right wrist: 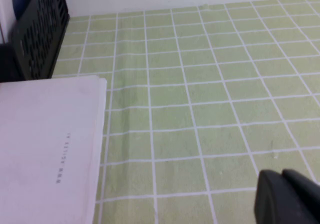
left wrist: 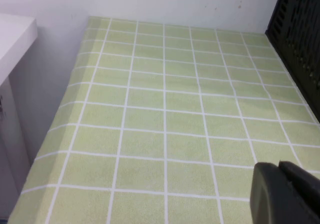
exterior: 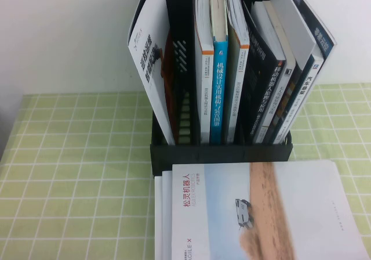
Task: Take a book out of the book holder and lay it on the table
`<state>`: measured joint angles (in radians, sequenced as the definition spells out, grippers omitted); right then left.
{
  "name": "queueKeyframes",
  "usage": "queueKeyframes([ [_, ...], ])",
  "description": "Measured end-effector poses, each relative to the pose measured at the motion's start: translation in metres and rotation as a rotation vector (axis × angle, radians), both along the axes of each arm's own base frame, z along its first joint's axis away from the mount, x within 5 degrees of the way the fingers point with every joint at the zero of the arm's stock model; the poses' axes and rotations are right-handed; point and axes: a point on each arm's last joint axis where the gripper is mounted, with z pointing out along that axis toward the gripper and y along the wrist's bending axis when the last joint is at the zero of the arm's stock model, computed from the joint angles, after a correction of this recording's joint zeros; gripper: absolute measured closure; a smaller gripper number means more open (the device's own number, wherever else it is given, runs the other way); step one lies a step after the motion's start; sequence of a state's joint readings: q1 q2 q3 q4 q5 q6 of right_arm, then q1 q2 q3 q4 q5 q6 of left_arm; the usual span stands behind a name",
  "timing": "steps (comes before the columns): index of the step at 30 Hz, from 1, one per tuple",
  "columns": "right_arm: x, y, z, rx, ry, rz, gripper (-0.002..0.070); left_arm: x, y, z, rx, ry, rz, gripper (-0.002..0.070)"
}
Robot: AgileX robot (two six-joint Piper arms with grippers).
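Observation:
The book [exterior: 148, 68], white-covered with a bold black Chinese title, stands leaning left in the leftmost compartment of the black book holder [exterior: 220, 152]. The holder stands at the back middle of the green check table [exterior: 75, 173]. Neither gripper shows in the high view. My left gripper [left wrist: 278, 165] is shut and empty, low over bare cloth, with the holder's perforated side [left wrist: 300, 29] some way off. My right gripper [right wrist: 281, 174] is shut and empty over bare cloth on the holder's other side [right wrist: 42, 34].
A pale-blue-and-sand book [exterior: 261, 213] with a small vehicle lies flat in front of the holder; its white edge shows in the right wrist view [right wrist: 45, 149]. Several other books, one blue-spined [exterior: 218, 86], fill the holder. A white wall stands behind.

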<state>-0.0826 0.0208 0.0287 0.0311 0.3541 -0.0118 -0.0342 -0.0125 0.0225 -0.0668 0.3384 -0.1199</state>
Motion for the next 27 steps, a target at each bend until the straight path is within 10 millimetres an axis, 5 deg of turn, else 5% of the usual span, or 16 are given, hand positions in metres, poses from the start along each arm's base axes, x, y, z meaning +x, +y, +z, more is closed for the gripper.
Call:
queueKeyframes([
  [22,0.000,0.001,0.000,0.024,-0.005,0.001,0.0678,0.000,0.000,0.002,0.008,-0.019,-0.002,0.0678],
  [27,0.003,0.000,0.010,0.027,-0.120,-0.006,0.0678,0.003,0.000,0.009,-0.016,-0.110,0.006,0.0678],
])
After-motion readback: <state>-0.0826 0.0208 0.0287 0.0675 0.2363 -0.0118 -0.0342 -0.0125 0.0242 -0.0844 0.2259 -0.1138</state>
